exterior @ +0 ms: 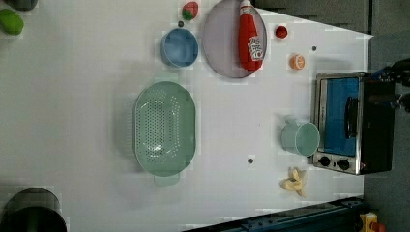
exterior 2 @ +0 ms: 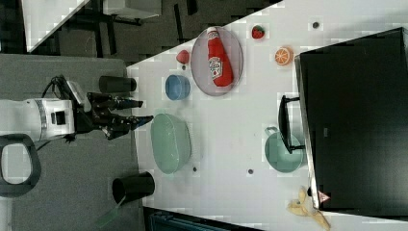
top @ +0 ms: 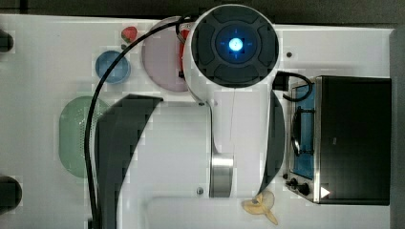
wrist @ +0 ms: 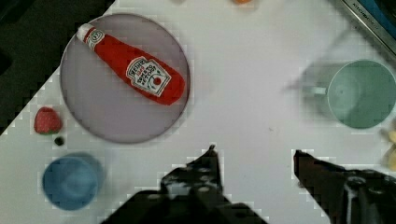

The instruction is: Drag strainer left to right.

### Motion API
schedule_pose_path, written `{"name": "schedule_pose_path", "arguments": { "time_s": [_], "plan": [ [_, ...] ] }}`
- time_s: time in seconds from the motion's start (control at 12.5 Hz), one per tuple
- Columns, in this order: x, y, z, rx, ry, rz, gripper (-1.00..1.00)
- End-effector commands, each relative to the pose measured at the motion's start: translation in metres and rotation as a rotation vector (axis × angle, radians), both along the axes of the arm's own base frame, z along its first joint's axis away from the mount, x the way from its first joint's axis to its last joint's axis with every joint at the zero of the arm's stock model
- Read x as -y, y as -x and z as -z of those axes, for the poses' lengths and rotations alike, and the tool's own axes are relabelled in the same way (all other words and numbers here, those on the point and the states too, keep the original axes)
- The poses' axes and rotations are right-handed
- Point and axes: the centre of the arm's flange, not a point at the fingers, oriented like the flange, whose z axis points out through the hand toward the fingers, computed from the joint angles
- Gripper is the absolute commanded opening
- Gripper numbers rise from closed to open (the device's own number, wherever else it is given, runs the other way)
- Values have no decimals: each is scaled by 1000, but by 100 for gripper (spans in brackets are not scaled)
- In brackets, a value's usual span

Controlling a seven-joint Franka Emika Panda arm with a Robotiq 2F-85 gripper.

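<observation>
Top view: the pale green perforated plastic oval strainer (top: 76, 136) lies near the white table's (top: 43, 71) left edge, partly hidden by the white arm.

Left view: the strainer (exterior: 164, 128) sits alone mid-table, below a small round blue bowl (exterior: 179, 47).

Right view: the black tool (exterior 2: 137, 117) hangs off the table's left edge, fingers spread and holding nothing, tips just short of the strainer (exterior 2: 171, 143).

Wrist view: the tool (wrist: 257, 165) stands spread above bare table, a red ketchup bottle (wrist: 135, 72) on a round grey plate (wrist: 93, 116) beyond.
</observation>
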Motion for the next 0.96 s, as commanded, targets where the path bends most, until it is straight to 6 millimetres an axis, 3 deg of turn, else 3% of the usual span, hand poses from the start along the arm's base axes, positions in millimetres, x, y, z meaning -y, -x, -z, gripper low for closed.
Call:
{"name": "schedule_pose_path", "arguments": {
  "time_s": [0.08,0.24,0.32,0.56,0.8,0.96],
  "plan": [
    [19,127,-73,56,14,105,59],
    [7,126,-72,53,12,84,99],
    [-10,125,-69,47,5,55,100],
    [-94,122,-45,-3,7,-76,100],
    [-184,125,0,-81,66,-125,100],
    [-239,127,36,-98,85,-55,100]
  ]
}}
